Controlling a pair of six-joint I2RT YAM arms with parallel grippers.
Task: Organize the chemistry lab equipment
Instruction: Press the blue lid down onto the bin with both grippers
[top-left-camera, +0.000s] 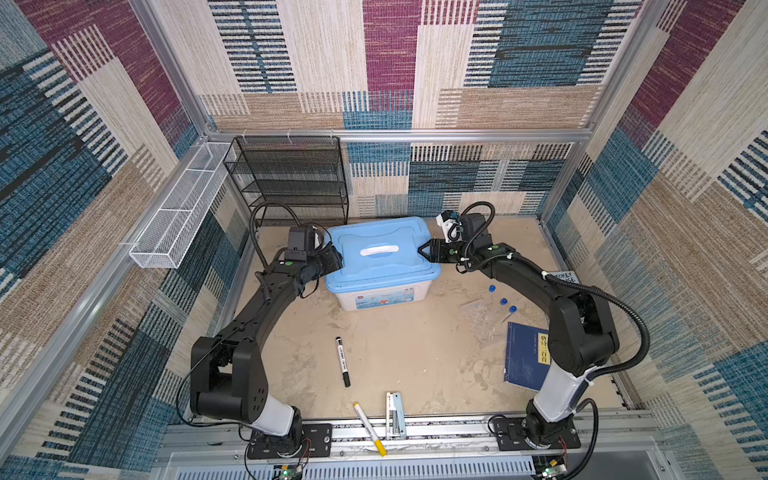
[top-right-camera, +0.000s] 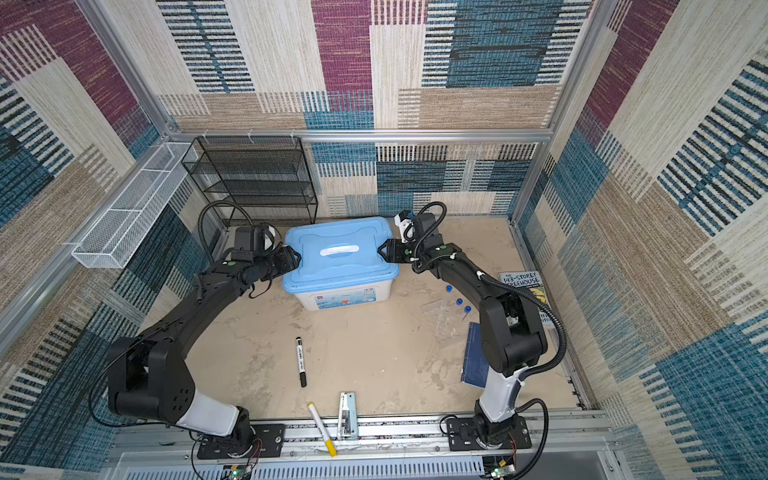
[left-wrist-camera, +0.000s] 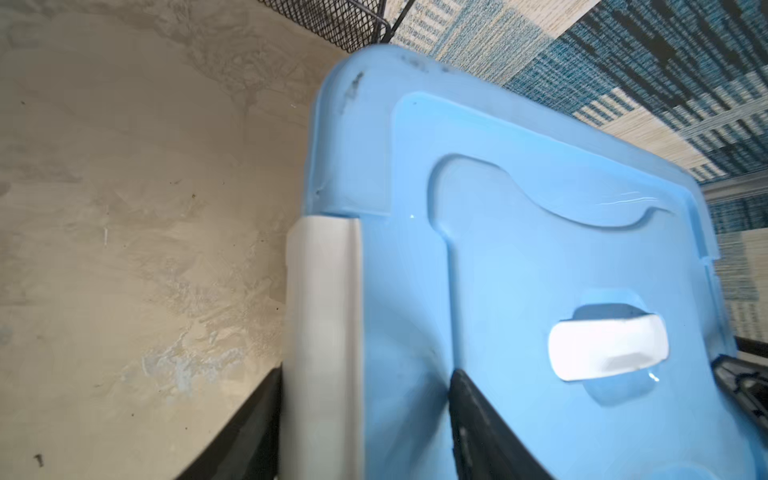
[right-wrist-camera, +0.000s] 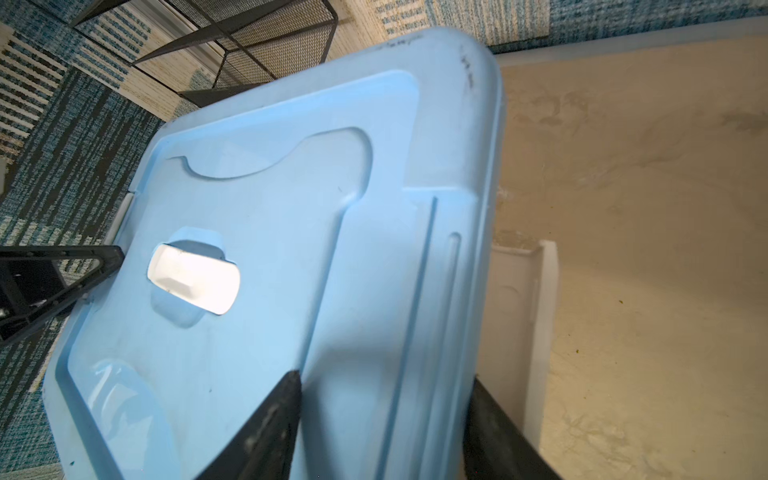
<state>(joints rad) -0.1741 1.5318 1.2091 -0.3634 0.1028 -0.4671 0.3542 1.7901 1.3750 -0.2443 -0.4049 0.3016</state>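
— Right of the box (top-left-camera: 374, 297), by the right arm (top-left-camera: 528, 272): are those the tubes (top-left-camera: 503, 301)?
— Yes, at the rack (top-left-camera: 482, 322), just beside the book (top-left-camera: 525, 353). Whether they sit in it, I cannot tell.
— Why are both grippers elsewhere?
— Likely the box must open first. Left gripper (top-left-camera: 334, 258) and right gripper (top-left-camera: 424, 250) each straddle an end of the lid (top-left-camera: 374, 274), one jaw on top, one by the latch (left-wrist-camera: 324, 332). Clamped or loose, I cannot tell.
— And the tubes?
— Long, clear, blue-capped, faint against the sandy table (top-left-camera: 395, 353).
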